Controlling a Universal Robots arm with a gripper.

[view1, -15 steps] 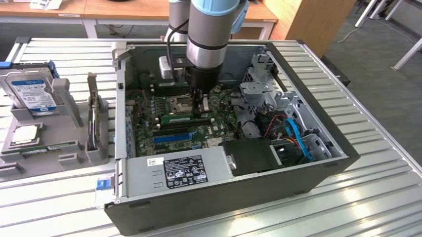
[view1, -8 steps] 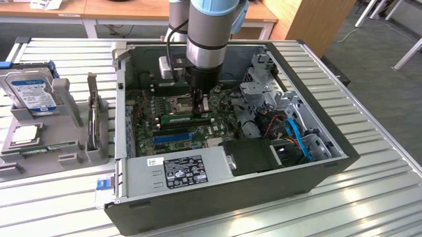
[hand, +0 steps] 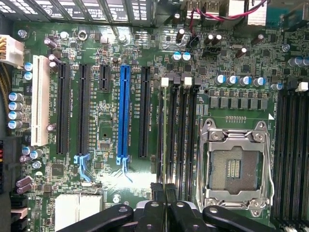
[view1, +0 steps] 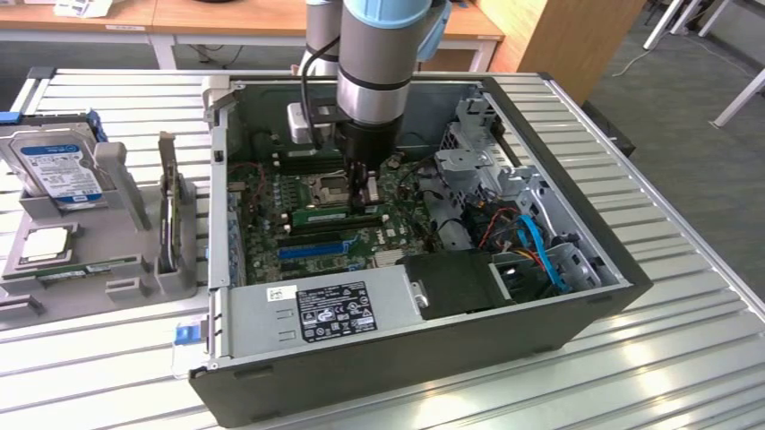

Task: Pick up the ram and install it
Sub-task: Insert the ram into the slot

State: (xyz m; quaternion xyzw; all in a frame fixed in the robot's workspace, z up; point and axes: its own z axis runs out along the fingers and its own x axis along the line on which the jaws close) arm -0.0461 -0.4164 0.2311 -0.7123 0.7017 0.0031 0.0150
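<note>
Your gripper [hand: 164, 192], fingers [hand: 158, 194] together, is at the ram [hand: 165, 125] beside the processor socket [hand: 235, 166], apparently to press it down.

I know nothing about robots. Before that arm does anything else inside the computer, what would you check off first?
1. Claw shut: ok.
2. Claw in line with the memory slots, off the processor socket: ok.
3. Ram lying along the slots beside the claw: ok.
4. Ram pushed fully home: cannot tell.
5. White slot clips latched: cannot tell.
6. Blue cable away from the claw: ok.
</note>
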